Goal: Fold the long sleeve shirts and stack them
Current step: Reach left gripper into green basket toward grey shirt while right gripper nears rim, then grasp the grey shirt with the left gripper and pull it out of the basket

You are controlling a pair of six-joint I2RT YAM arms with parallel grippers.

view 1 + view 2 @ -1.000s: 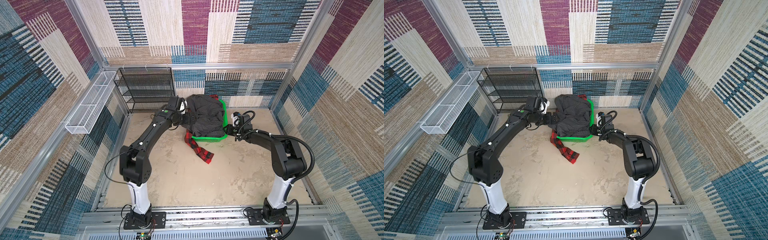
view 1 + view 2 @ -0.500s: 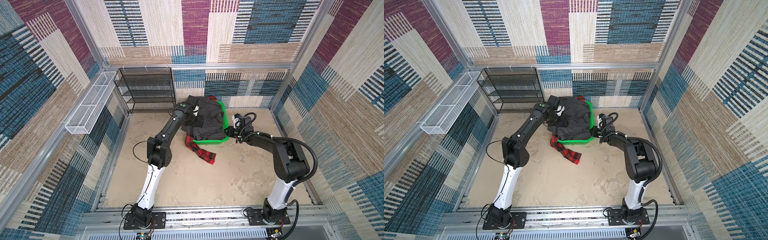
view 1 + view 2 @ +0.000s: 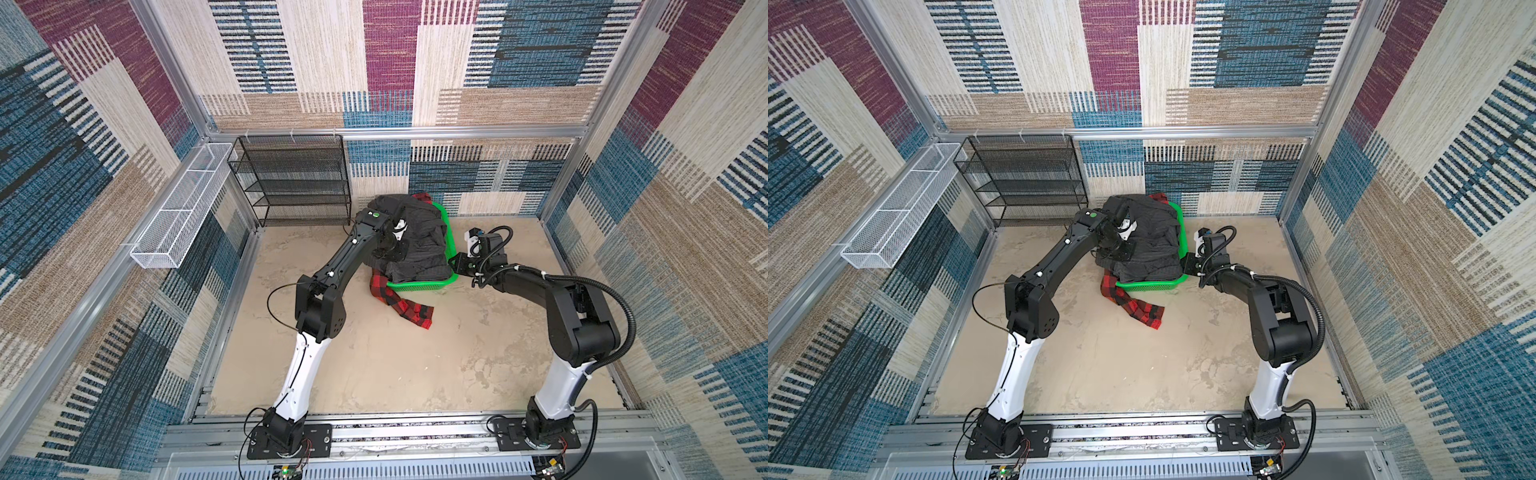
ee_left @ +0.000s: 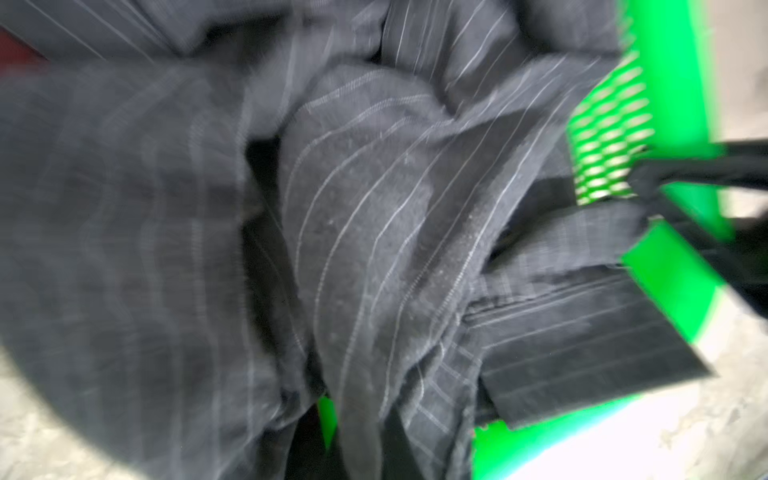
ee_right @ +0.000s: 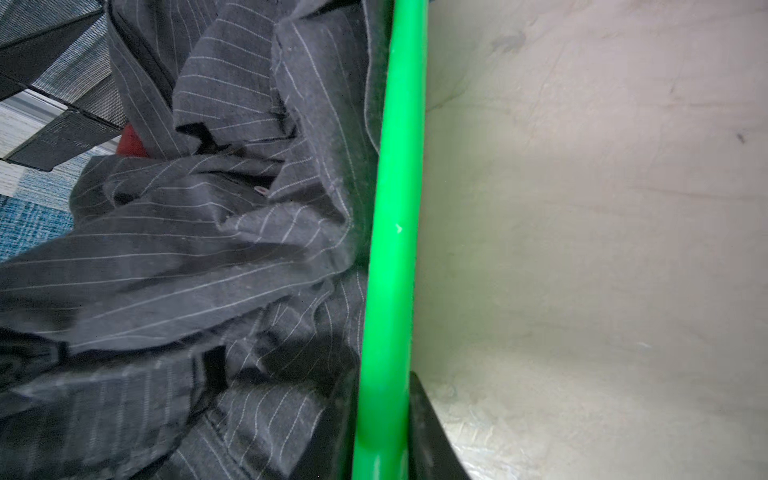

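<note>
Your left claw is reaching over the green basket and pressing down into the grey shirt. Its two fingers are sitting pressed together. Cloth is bunching all around them, and no picture is showing you whether a fold is caught between them. The left wrist view is showing only blurry grey cloth with thin pale stripes, very close up, with the green rim just past it.

The grey shirt is lying in a crumpled heap on top of the basket, right under your left claw and just beside your right claw. It is spilling over the side nearest the left claw.

Your right claw is pinching the basket's rim on the side away from the left claw. In the right wrist view the green rim is running between the fingers. One dark finger is touching its outer side, and the grey shirt is crowding its inner side.

The red and black shirt is lying mostly under the grey one. One part is hanging out below the left claw and trailing onto the worktop. A small bit is peeking out at the far end of the basket, past both claws.

A black rack is standing by the back wall, well apart from the left claw.
</note>
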